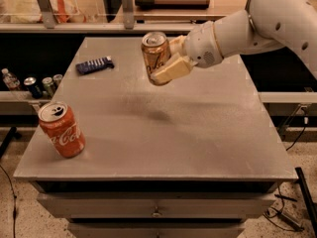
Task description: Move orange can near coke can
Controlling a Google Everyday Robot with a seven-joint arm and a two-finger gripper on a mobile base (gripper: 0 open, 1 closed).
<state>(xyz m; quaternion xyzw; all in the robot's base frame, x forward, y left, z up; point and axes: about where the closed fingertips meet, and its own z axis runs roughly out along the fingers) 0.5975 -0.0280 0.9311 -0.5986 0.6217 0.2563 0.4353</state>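
Fingers (171, 69) grip orange can (154, 53) above table (198, 133); arm (277, 19) extended.

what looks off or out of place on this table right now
Nothing spilled or damaged. The only oddity is the orange can, held tilted in the gripper above the table rather than standing. The coke can stands near the front left corner.

Seemingly a robot lab: grey drawer table (198, 133), glass-fronted counter (74, 28) behind, end effector (171, 57) gripping the orange can (154, 51) above it.
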